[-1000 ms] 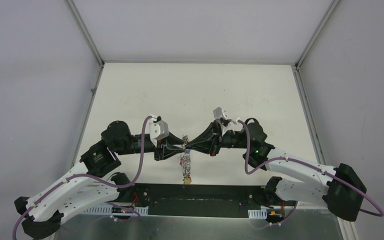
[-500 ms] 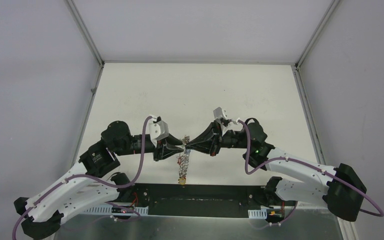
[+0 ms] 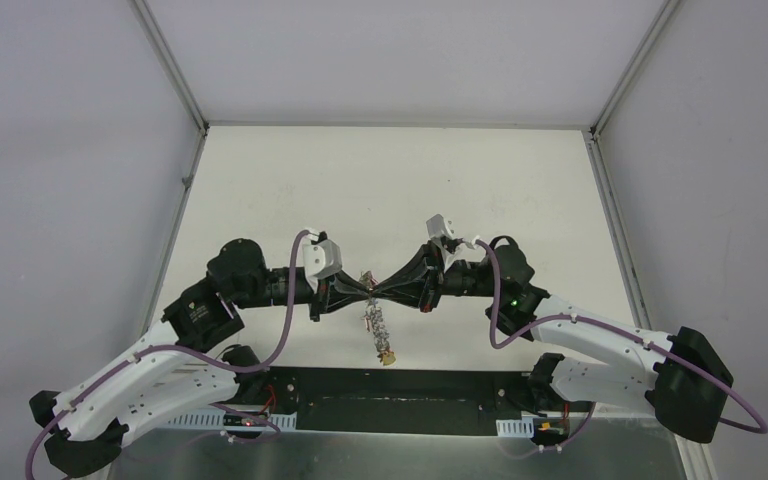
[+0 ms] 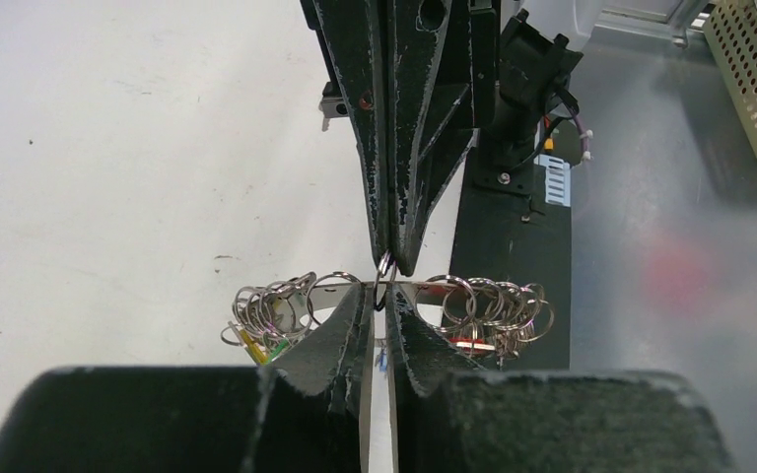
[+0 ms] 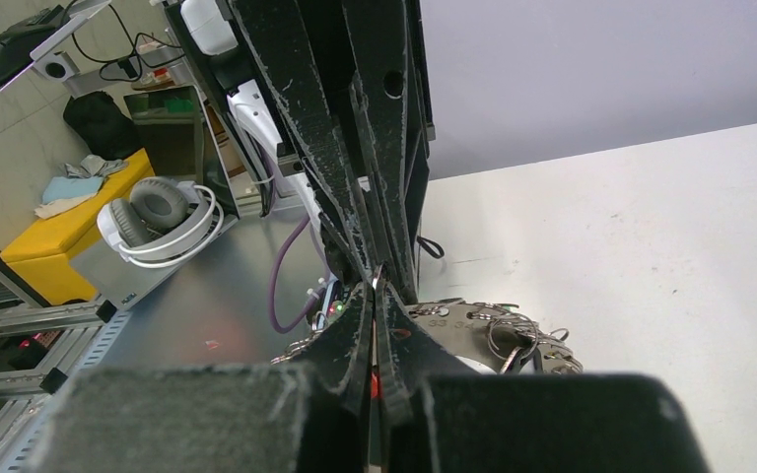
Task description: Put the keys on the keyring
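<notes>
While both arms reach in from left and right and meet nose to nose over the middle of the white counter [image 3: 390,180], everything turns on the spot where their tips come together. The large silver-grey metal keyring [image 4: 276,301], fringed with small split rings and coloured tags, hangs just beneath that meeting point. Its wire runs crosswise to both pairs of jaws, near-to-far in the scene, so each arm meets it square on and neither is nearer than the other.

The right gripper [image 4: 391,254] has its jaws pressed fully together, pinching a small silver loop [image 4: 384,264] just above the ring's wire. The left gripper [image 4: 385,301] faces the same spot from the opposite side, its jaws drawn in to a thin slit straddling the small silver loop. Whether they actually bite on it I cannot tell from here.

The ring looks crowded. Bunches of small rings sit to either side of the jaws, with a short bare stretch of wire between them. A yellow-green tag shows in one bunch and a red one under the other. From above, the cluster trails toward the near edge as a thin, tangled strand.
</notes>
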